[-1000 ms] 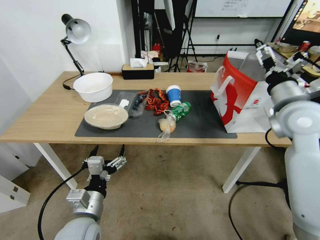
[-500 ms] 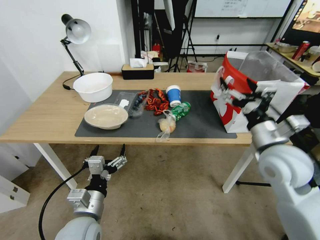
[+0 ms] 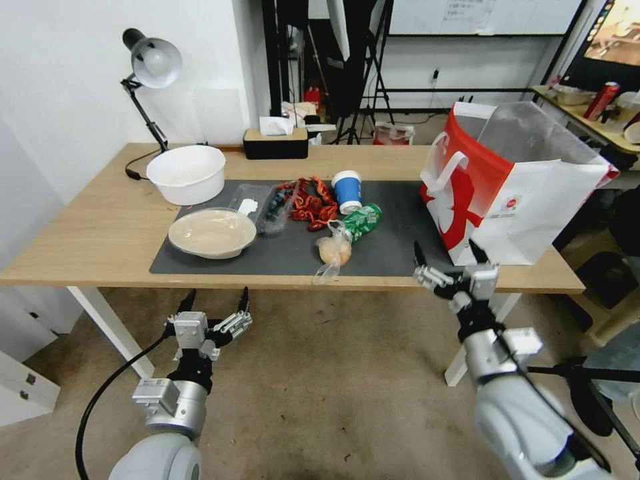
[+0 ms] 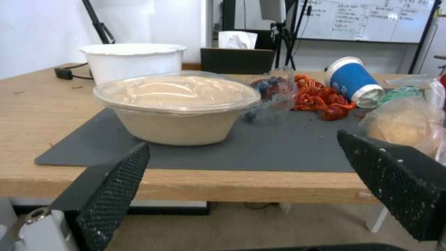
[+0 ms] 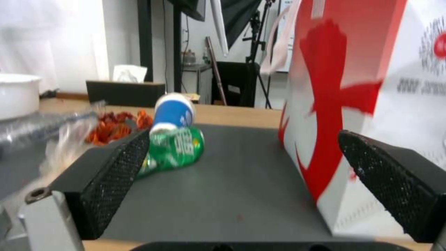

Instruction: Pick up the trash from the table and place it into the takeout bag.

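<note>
Table (image 3: 100, 233): trash (image 3: 337, 250) beyond right end effector (image 3: 450, 257).

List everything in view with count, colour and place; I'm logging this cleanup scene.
Table: 1, light wood, centre.
Mat: 1, dark grey, on table.
Takeout bag: 1, white and red, table's right end.
Lidded dish: 1, beige, mat's left.
White bowl: 1, behind dish.
Blue cup: 1, mid-mat.
Green can: 1, beside cup.
Clear bag: 1, orange lump, mat's front edge.
Red scraps: pile, mid-mat.
Tissue box: 1, black, back edge.
Lamp: 1, silver, back left.
Left gripper: open, below table's front edge.
Right gripper: open, at table's front edge near bag.
</note>
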Motion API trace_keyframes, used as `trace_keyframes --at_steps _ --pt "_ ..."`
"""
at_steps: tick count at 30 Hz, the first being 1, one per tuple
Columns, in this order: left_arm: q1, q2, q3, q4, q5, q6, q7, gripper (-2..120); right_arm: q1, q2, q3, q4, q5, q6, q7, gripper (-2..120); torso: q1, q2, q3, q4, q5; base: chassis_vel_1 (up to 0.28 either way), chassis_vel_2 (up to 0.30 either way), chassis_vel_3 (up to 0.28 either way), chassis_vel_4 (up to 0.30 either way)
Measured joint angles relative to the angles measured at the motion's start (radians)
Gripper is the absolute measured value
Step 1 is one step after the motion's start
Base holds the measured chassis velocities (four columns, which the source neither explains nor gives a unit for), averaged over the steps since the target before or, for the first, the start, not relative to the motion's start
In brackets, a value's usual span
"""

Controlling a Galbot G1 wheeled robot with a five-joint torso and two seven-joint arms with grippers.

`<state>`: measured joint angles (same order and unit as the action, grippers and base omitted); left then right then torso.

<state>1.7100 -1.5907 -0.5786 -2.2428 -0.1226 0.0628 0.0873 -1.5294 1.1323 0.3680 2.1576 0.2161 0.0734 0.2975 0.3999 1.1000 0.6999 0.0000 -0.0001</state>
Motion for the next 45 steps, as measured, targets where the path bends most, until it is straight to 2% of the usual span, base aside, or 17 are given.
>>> trace_keyframes --at_steps 10,22,33,45 --pt "0.0 0.0 -0.004 0.01 -0.001 -0.011 -0.001 100 -0.041 0.027 -0.044 -0.088 -0.036 0.071 0.036 100 0.0 0.0 0.0 0.0 0.0001 0.0 0.0 0.0 0.0" --pt "-0.001 0.001 -0.006 0.016 -0.001 -0.017 -0.001 100 0.0 0.027 -0.074 -0.069 -0.009 0.042 0.047 100 0.0 0.0 0.0 0.0 0.0 0.0 0.0 0.0 0.0" --pt "-0.001 -0.002 -0.008 0.02 0.0 -0.019 -0.001 100 0.174 0.001 -0.181 -0.043 0.12 -0.101 0.069 100 0.0 0.0 0.0 0.0 0.0 0.0 0.0 0.0 0.0" --pt "0.0 -0.01 -0.012 0.029 0.005 -0.022 -0.001 100 0.426 0.032 -0.36 -0.141 0.273 -0.277 0.151 100 0.0 0.0 0.0 0.0001 0.0 0.0 0.0 0.0 0.0"
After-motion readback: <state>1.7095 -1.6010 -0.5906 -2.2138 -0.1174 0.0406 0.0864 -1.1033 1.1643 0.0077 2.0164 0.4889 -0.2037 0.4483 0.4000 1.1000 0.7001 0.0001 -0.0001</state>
